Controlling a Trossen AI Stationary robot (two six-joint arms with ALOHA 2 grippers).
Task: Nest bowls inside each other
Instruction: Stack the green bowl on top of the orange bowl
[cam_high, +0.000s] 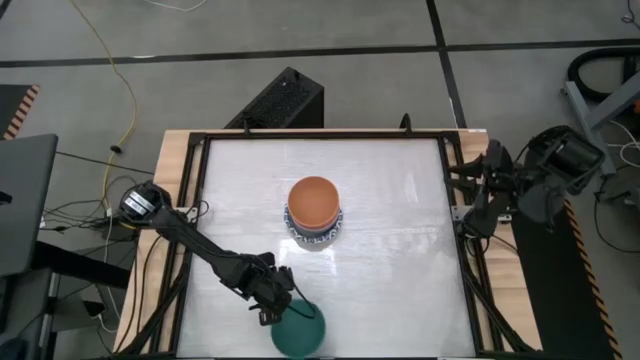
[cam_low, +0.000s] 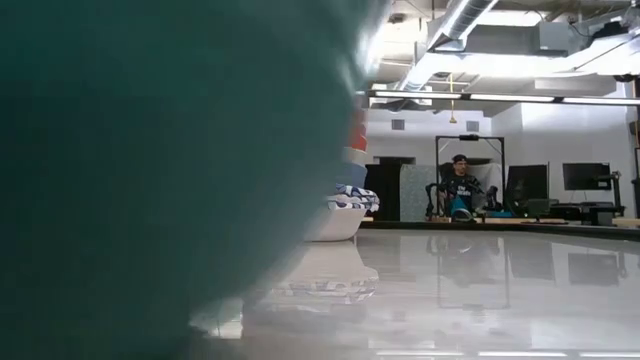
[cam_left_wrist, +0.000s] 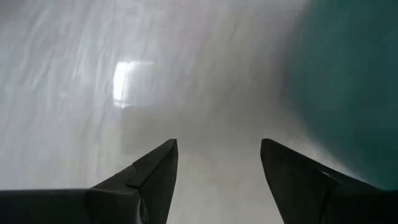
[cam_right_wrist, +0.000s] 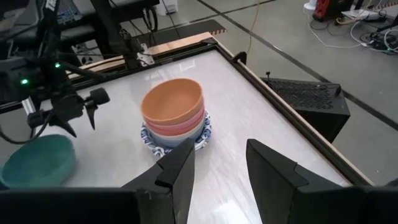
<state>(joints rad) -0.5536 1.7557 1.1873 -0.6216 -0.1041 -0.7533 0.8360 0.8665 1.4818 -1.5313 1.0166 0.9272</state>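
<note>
Green bowl (cam_high: 299, 332) closest to low cam, filling most of that view – sits upright at near edge of bench (cam_high: 390, 290), empty inside per right wrist view. Left gripper (cam_high: 272, 305) just beside its rim, fingers (cam_left_wrist: 155, 171) part open w/ nothing between them; bowl off to one side of gap, not in it.

Risks, judged from here:
- Closing now would likely miss rim or clip it from outside – could shove bowl off near edge, since little bench left beyond it.
- Fingers low over surface; scraping bench poss. if dropped further.
- Carrying it over to stack (cam_high: 314, 212) off-centre could knock top bowl or tip whole pile.

Stack at bench centre: orange bowl (cam_right_wrist: 173, 102) on top, empty, nested in pink one, then more below incl. blue-patterned at base; exact count can't tell.

Right gripper (cam_high: 478, 195) parked at right edge of bench, fingers (cam_right_wrist: 177, 168) part open, empty.
</note>
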